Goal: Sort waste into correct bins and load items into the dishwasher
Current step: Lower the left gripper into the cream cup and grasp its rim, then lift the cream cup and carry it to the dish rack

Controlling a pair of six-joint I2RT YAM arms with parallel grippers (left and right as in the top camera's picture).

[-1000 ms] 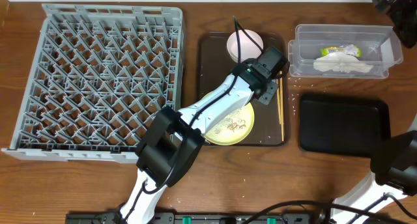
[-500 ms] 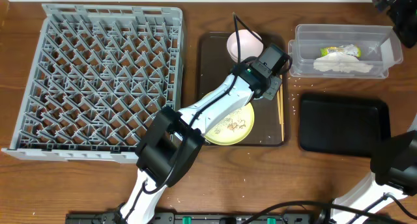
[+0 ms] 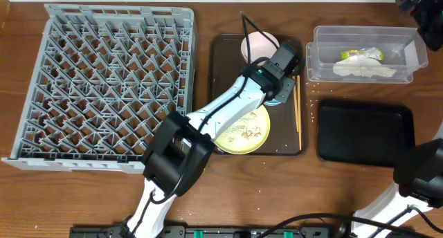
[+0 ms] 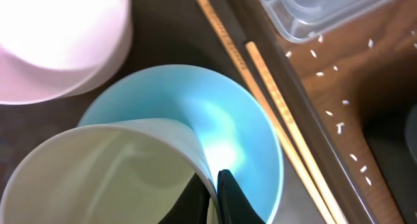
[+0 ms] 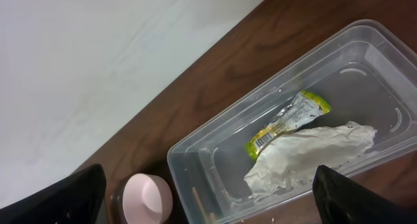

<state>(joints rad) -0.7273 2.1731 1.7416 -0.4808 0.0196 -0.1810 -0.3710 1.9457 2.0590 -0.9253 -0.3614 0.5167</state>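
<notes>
Left claw (image 4: 215, 193) is clenched on the thin wall of the white cup (image 4: 98, 172), one finger inside the rim and one outside. That cup is in the blue bowl (image 4: 257, 133) on the brown tray (image 3: 225, 72), near the pink bowl (image 4: 58, 42) and the chopsticks (image 4: 273, 100). It looks light, stiff and glossy, so probably slippery, and breakable if dropped. A rim pinch seems the sensible hold, with the cup kept upright so it cannot twist out. Right claw (image 5: 212, 204) hangs spread wide above the clear tub (image 5: 365, 48), grasping nothing.
</notes>
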